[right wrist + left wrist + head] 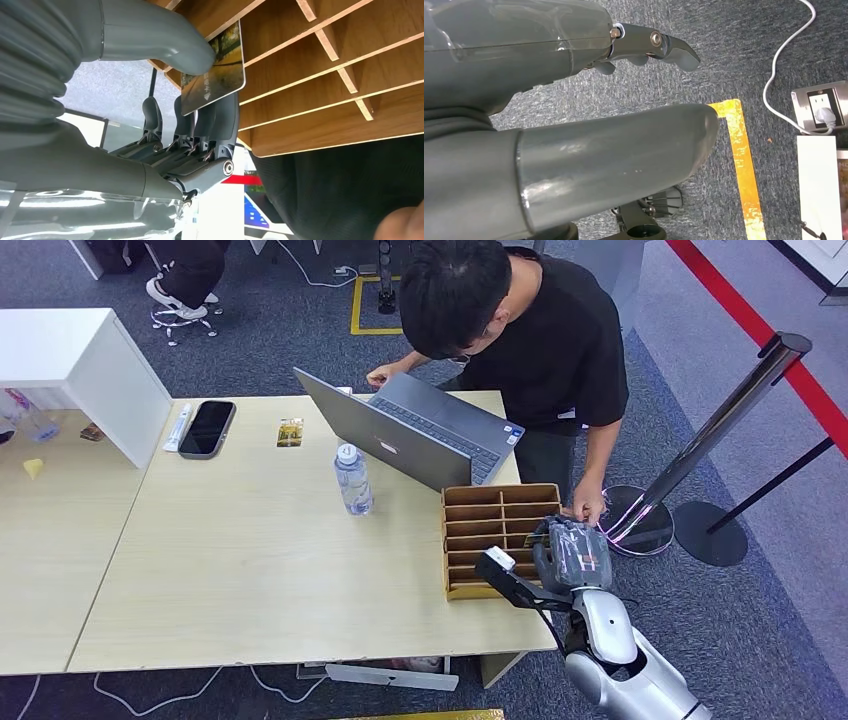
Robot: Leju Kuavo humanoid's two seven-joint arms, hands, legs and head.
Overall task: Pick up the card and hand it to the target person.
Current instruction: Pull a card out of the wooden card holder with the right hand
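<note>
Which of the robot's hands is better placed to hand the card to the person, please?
The right hand. It already pinches the card between thumb and fingers at the wooden organizer, beside the person. The left hand holds nothing and hangs over the carpet.

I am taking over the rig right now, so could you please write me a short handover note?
Right hand: pinches the gold-brown printed card between thumb and fingers, beside the slotted wooden card rack.
Left hand: holds nothing, hanging over the grey carpet.
Done: card gripped at the rack.
Left: lift it clear and hand it to the person in the black T-shirt, who sits at the open grey laptop.
</note>
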